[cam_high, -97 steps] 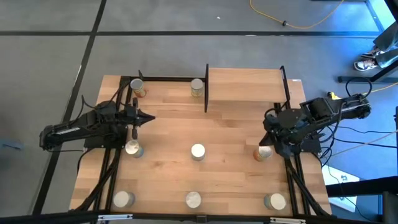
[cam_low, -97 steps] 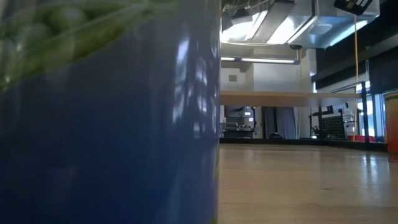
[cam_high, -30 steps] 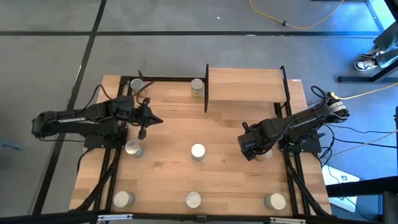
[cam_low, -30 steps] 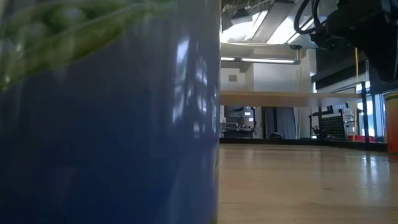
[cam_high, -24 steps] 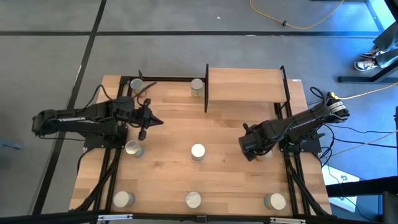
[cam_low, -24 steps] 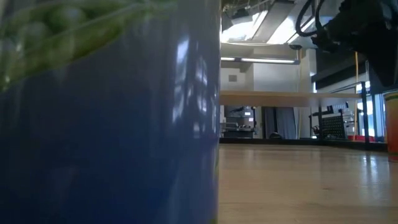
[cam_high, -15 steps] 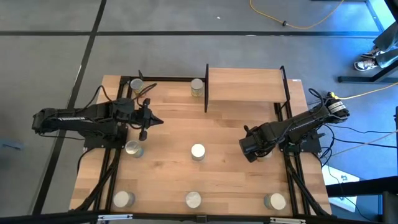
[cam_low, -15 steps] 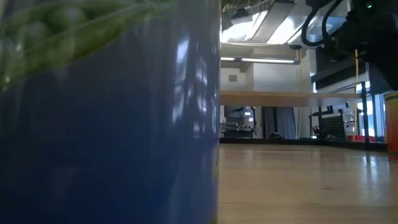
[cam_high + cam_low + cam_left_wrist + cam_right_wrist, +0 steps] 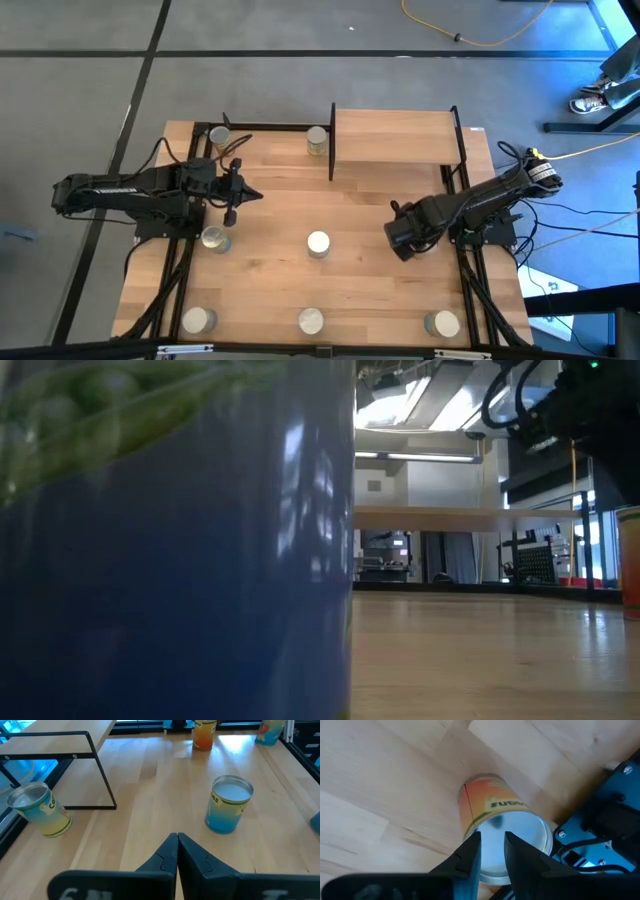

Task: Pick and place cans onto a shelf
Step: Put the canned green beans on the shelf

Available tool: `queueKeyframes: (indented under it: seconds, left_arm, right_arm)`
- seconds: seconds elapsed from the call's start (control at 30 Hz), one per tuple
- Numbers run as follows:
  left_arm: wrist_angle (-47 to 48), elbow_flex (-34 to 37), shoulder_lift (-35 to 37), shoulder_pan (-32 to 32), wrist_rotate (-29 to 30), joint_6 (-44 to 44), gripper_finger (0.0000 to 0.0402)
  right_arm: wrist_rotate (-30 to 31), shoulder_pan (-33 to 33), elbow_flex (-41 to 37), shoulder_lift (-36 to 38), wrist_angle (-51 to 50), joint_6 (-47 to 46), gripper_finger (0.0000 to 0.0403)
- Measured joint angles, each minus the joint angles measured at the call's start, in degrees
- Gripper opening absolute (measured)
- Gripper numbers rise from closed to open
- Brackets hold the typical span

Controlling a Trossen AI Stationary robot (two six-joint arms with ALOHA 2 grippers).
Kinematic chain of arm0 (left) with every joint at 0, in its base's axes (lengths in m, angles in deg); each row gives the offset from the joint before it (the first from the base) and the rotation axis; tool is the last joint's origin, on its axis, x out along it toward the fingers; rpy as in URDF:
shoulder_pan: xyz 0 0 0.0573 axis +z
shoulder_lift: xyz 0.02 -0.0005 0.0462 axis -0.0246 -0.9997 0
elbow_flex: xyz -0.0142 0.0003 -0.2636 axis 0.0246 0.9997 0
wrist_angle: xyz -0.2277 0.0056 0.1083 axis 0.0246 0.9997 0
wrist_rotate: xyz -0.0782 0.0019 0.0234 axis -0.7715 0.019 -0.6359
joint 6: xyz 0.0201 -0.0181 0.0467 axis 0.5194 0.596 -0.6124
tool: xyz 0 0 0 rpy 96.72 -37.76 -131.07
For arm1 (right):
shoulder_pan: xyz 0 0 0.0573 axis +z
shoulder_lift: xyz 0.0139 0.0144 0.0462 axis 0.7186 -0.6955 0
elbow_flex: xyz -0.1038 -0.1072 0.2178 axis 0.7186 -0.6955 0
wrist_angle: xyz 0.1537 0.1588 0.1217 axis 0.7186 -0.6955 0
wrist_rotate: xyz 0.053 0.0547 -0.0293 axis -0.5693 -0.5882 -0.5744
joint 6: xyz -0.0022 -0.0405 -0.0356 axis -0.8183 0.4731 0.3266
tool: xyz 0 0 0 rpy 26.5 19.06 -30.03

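Note:
Several cans stand upright on the tabletop: two at the far left point(image 9: 220, 139) point(image 9: 317, 140), two mid-table point(image 9: 213, 238) point(image 9: 318, 243), three along the near edge point(image 9: 198, 320) point(image 9: 311, 321) point(image 9: 441, 323). The shelf point(image 9: 395, 135) stands at the far right with nothing on it. My right gripper point(image 9: 492, 837) points straight down over an orange can point(image 9: 492, 807) near the table's right edge. Its fingers are a narrow gap apart above the can's silvery top. My left gripper point(image 9: 177, 845) hangs shut above the table's left half, aimed past a yellow-and-blue can point(image 9: 228, 803).
The shelf's black posts point(image 9: 100, 770) stand on the table beside a yellow can point(image 9: 40, 810). A blue can point(image 9: 170, 560) fills the left half of the low view, right at the camera. Black frame rails run along the table's left and right sides point(image 9: 175, 270).

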Motion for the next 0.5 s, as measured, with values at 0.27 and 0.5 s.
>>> queueKeyframes:
  seconds: [0.27, 0.5]
  left_arm:
    - [-0.02, 0.0, 0.0, 0.0, -0.02, 0.0, 0.0]
    - [0.0, 0.0, 0.0, 0.0, -0.04, 0.02, 0.0]
  right_arm:
    - [0.09, -0.02, 1.01, 0.0, 0.7, -0.55, 0.0087]
    - [0.07, -0.02, 0.17, -0.02, 3.17, -0.73, 0.0087]
